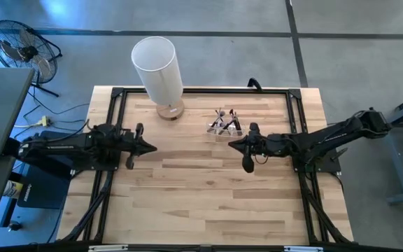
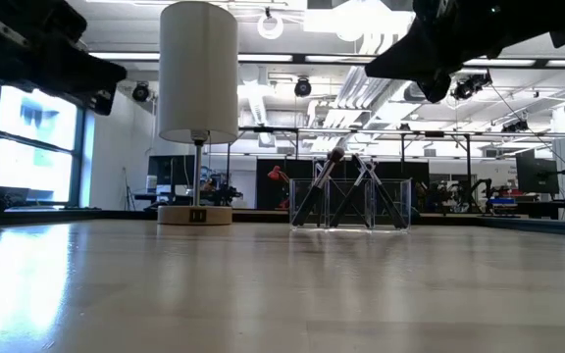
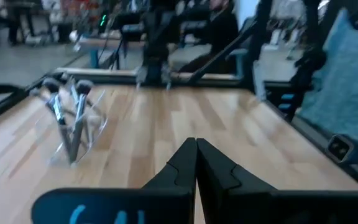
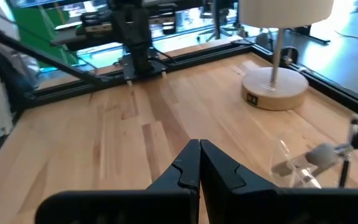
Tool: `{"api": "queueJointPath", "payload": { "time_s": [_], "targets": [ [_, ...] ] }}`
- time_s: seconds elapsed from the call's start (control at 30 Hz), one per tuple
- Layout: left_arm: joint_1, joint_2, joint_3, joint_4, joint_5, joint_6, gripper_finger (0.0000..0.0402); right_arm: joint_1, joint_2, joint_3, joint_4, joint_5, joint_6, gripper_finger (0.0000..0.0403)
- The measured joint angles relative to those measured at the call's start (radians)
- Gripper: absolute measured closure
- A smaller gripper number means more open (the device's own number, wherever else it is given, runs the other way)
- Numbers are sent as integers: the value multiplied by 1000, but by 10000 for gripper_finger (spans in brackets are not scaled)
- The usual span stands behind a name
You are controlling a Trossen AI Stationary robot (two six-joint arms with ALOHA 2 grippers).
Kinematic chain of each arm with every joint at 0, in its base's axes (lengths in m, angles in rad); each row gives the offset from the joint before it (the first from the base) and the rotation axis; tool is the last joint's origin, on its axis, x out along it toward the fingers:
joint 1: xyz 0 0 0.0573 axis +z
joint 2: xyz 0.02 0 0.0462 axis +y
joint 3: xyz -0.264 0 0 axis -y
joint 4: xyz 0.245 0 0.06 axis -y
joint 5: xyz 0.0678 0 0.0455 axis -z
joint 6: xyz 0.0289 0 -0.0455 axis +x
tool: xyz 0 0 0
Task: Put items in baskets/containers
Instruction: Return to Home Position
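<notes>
two claws together, empty: right claw [image 1: 231, 144] near clear holder [image 1: 225, 129] of brushes [image 1: 222, 117], left claw [image 1: 154, 148] well apart.

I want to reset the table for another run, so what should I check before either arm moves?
1. Thin dark brushes standing inside the small clear plastic holder: ok.
2. No brush lying loose on the wooden table: ok, none seen.
3. Left gripper shut, holding nothing: ok.
4. Right gripper shut, holding nothing: ok.
5. Right gripper apart from the holder: ok, though near.
6. Tall white cylinder lamp upright: ok.
</notes>
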Motion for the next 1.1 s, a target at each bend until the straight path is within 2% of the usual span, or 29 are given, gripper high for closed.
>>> {"api": "queueJointPath", "payload": {
  "time_s": [0.23, 0.37, 0.57, 0.67, 1.0, 1.1],
  "targets": [
    [0, -213, -70, 9, 49, 26, 401, 0, 0, 0, -4, 20, 30, 403],
    [0, -202, -79, 4, 27, 26, 401, 0, 0, 0, -4, 40, 42, 403],
    [0, -204, -78, 8, -106, 41, 401, 0, 0, 0, -8, 66, 83, 403],
    [0, -204, -77, -45, -157, 42, 401, 0, 0, 0, -8, 65, 96, 403],
    [0, -204, -74, -94, -169, 37, 401, 0, 0, 0, -17, 63, 95, 403],
    [0, -203, -74, -95, -164, 0, 401, 0, 0, 0, -33, 30, 71, 403]
  ]
}}
